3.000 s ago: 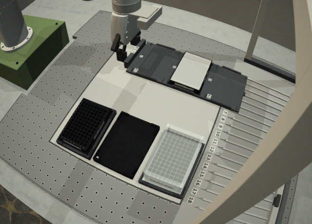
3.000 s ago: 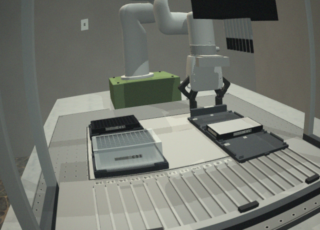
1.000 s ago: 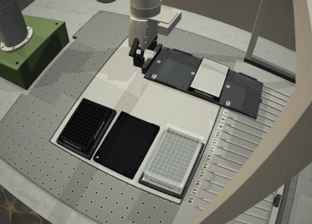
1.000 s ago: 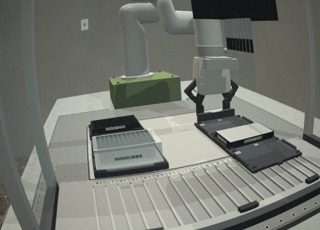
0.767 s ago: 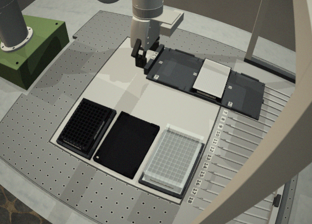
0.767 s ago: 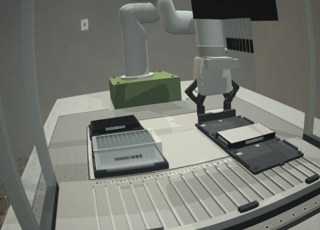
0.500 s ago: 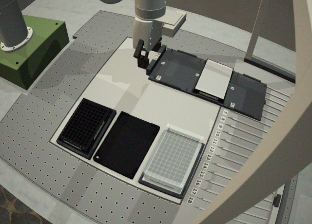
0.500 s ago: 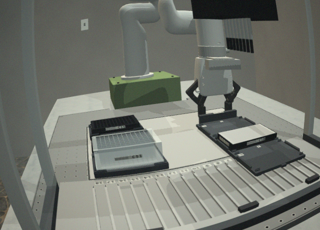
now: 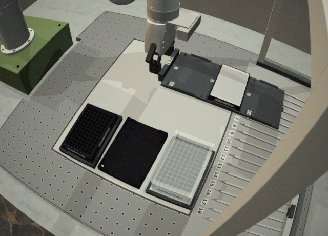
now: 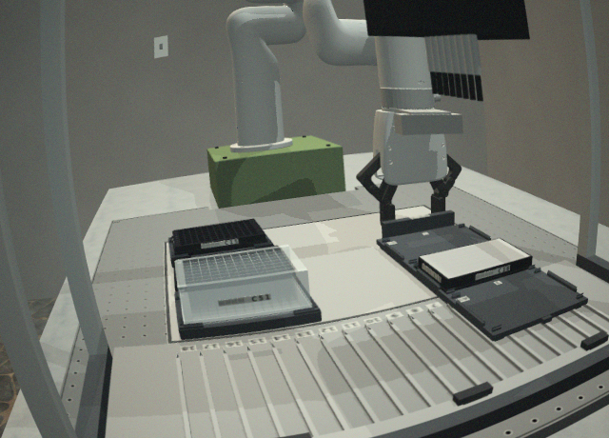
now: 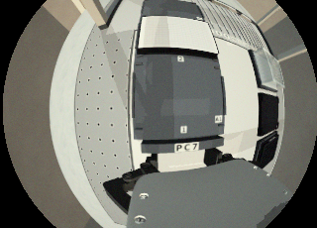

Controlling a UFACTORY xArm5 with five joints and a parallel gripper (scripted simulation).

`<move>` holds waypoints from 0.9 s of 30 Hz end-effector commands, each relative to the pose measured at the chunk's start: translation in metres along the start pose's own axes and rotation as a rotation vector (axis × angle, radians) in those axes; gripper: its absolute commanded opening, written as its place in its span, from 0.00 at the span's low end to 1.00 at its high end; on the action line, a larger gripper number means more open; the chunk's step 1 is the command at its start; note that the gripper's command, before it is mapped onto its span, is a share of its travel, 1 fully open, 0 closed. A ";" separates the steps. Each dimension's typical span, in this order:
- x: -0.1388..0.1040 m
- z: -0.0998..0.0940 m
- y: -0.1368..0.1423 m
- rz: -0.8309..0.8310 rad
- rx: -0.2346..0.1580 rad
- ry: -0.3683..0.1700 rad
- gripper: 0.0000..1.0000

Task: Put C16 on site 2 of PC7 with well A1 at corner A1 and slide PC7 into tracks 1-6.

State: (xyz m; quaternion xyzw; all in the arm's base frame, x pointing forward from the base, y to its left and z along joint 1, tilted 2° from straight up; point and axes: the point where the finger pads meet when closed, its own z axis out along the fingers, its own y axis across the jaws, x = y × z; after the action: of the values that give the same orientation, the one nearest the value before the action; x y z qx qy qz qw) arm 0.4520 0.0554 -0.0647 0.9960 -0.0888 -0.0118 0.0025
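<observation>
We see our single arm [image 10: 255,79] rising from its flange, bending over at the elbow and dropping its last link straight down, wrist vertical. Our gripper [image 10: 412,211] hangs low with its black fingers [image 10: 386,208] pointing downward and spread wide apart, nothing clamped between them. In the top view, our gripper [image 9: 159,62] sits under the pale wrist housing, one dark finger [image 9: 152,61] showing on the near side.

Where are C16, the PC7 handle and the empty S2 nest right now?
C16 [image 9: 229,88]: top view, middle of its white well face.
PC7 handle [image 10: 417,225]: exterior view, front face of the raised bar.
S2 nest [image 9: 132,152]: top view, middle of its bare black floor.
</observation>
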 end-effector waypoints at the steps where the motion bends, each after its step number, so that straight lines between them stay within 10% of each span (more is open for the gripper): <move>1: 0.005 -0.001 0.000 0.000 0.001 0.004 0.81; 27: 0.027 -0.001 0.000 0.000 0.001 0.004 0.81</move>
State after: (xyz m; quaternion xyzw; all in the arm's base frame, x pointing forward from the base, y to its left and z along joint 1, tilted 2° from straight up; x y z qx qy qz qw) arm 0.4763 0.0511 -0.0653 0.9960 -0.0889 -0.0117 0.0023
